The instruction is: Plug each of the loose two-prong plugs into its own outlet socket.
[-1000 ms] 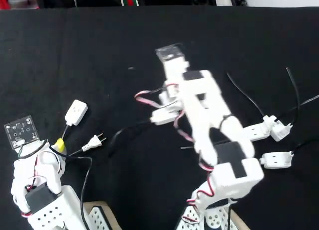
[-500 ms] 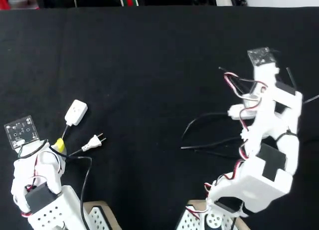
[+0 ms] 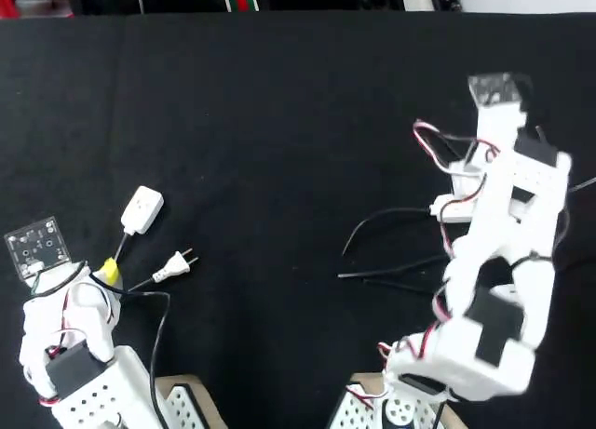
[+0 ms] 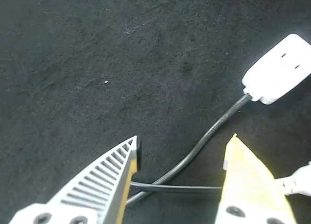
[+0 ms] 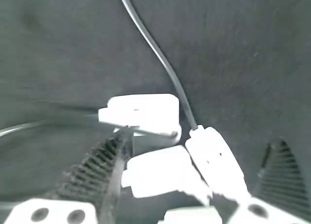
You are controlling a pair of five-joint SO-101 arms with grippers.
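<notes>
A white outlet socket (image 3: 142,209) lies at the left of the black table, and a loose two-prong plug (image 3: 175,264) lies just in front of it. My left gripper (image 3: 104,272) stands open beside them; in the left wrist view its fingers (image 4: 183,141) straddle a black cable (image 4: 194,153), short of the socket (image 4: 279,68). The right arm (image 3: 503,215) stands over the right-hand cluster. There my right gripper (image 5: 199,141) is open around a white plug (image 5: 216,161) and two white socket blocks (image 5: 141,114), holding nothing.
Black cables (image 3: 382,220) trail across the table toward the middle from under the right arm. Another cable (image 5: 150,44) runs away from the cluster. Both arm bases (image 3: 177,401) stand at the near edge. The table's back edge (image 3: 298,12) borders a cluttered background.
The right arm has swung from the table's middle to the right and now covers the plugs and sockets there. The left arm has kept still.
</notes>
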